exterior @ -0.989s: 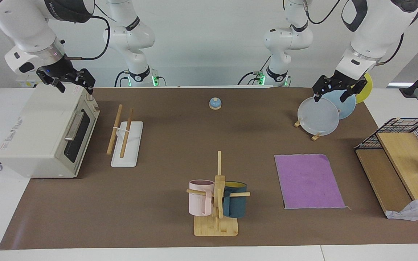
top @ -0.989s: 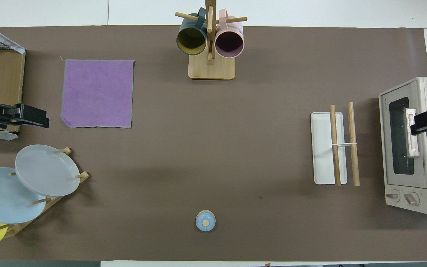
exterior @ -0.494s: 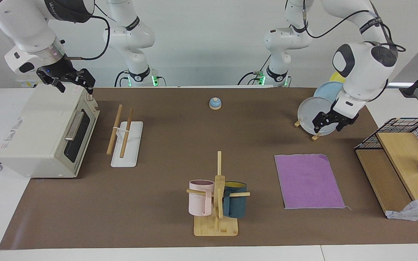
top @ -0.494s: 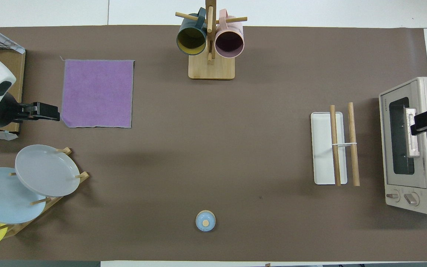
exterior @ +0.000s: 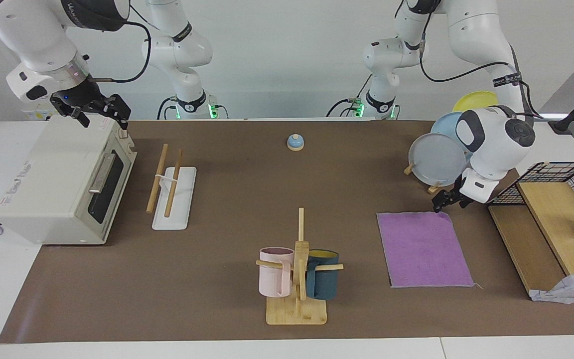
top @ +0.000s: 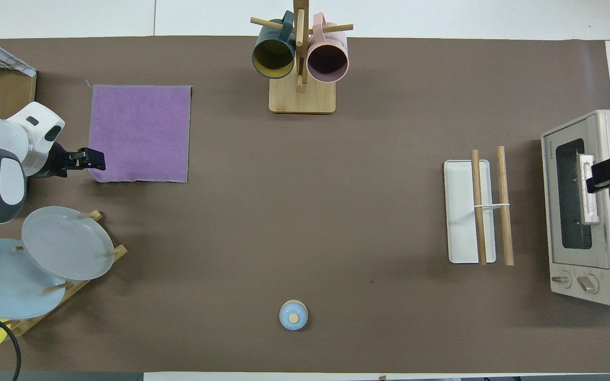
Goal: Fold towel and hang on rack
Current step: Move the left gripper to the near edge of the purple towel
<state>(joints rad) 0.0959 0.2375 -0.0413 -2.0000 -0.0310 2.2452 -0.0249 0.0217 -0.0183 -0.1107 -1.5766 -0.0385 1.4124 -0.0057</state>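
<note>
The towel [exterior: 424, 249] lies flat, purple side up (left tool [exterior: 447, 201] at its corner, grip unreadable).

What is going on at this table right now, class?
The left gripper is low over the near corner of the purple towel, which lies flat and unfolded. The rack stands bare toward the right arm's end. The right gripper waits open over the toaster oven.
</note>
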